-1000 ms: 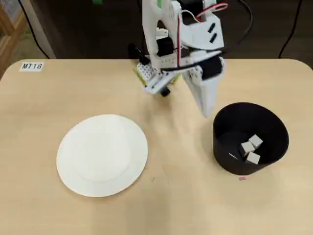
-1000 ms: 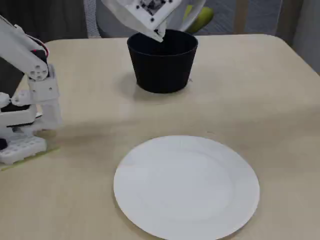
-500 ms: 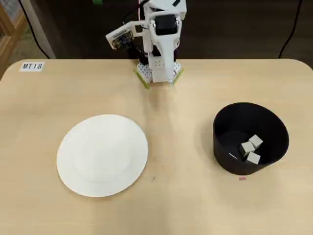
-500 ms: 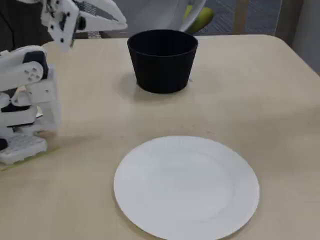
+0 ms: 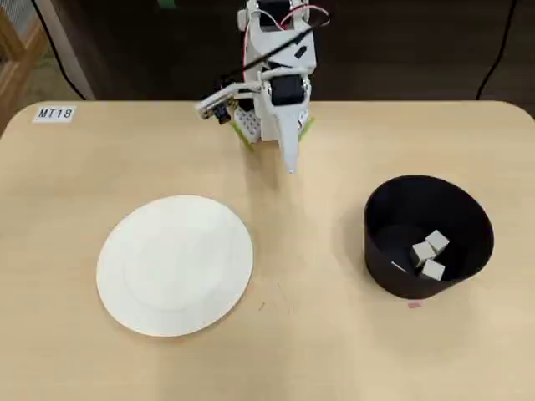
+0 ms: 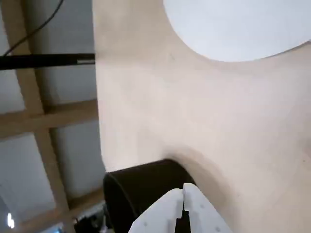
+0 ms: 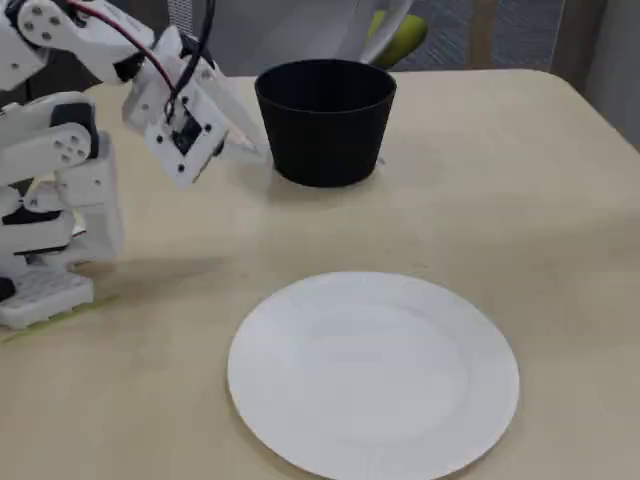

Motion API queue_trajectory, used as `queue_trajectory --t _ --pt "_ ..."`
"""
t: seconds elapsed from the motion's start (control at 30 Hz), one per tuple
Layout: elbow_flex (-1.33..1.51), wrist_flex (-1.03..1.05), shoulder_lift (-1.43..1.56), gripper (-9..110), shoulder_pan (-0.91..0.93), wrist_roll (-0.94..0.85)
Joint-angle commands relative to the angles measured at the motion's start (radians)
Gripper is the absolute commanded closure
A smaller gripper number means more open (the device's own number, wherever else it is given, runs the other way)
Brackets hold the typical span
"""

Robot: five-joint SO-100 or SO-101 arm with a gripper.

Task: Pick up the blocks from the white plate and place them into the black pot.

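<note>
Your blocks (image 5: 429, 254) all sit inside the black pot (image 5: 380, 238), and the white plate (image 5: 175, 265) is bare, so the job looks finished. The gripper (image 6: 183, 203) has its jaws pressed together, empty, still moving near the base.

Three cameras: one above, one on the wrist, one low at the counter's side.

The overhead view looks straight down on the whole counter (image 5: 334, 351), arm base at top centre, white plate (image 5: 175, 265) lower left, black pot (image 5: 428, 236) right. The fixed view sits low and near, past the plate (image 7: 373, 375) at bottom centre towards the pot (image 7: 326, 120) at the top. The close wrist view, seemingly tilted, has the claw (image 6: 183, 206) at bottom centre; all three share plate and pot.
</note>
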Motion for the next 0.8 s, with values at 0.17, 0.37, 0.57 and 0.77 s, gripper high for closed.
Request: queue_trajectory --t 0.17,0.37,0.57,0.77 --pt "0.095 -0.055 0.002 104 -0.023 0.031" --pt "0.186 -0.087 0.002 104 -0.04 0.049" --pt "0.192 -0.091 0.002 104 -0.041 0.08" --pt "0.192 -0.089 0.002 101 -0.046 0.072"
